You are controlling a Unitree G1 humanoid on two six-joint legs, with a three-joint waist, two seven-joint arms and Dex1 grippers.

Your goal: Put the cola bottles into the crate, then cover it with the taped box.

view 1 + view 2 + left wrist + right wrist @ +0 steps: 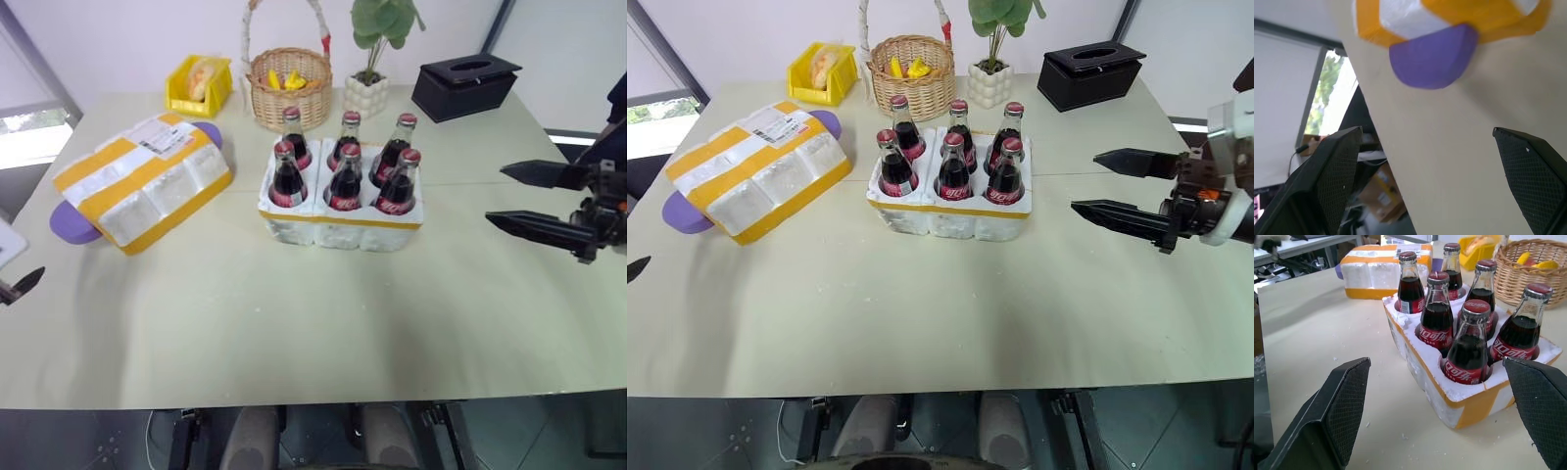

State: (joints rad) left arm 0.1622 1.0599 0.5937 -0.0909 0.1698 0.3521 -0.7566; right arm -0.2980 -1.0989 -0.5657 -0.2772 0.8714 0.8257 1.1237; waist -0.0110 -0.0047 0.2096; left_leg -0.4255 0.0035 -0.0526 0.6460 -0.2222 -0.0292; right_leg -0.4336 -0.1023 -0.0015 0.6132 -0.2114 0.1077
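I'm looking at six cola bottles [345,166], all standing upright in the crate [339,221], two rows of three, dark cola, red labels, red caps. The crate is a low white foam block with a yellow tape band along its front, sitting about mid-bench, nearer the far edge than the near one. The taped box [143,179] lies apart from it toward the bench's left edge, white foam crossed by wide yellow bands, a white shipping label on its far end. It rests tilted across a purple object [71,223] that sticks out from under both ends; what that object is I can't make out.

My right gripper [1095,184] hangs above the bench near the right edge, well clear of the crate, fingers spread wide and empty. My left gripper [1427,134] is over the left edge, fingers wide apart with nothing between them; in the head view just one fingertip [25,282] pokes in at the frame's side.

In the right wrist view the far bottles are partly hidden behind the near ones.
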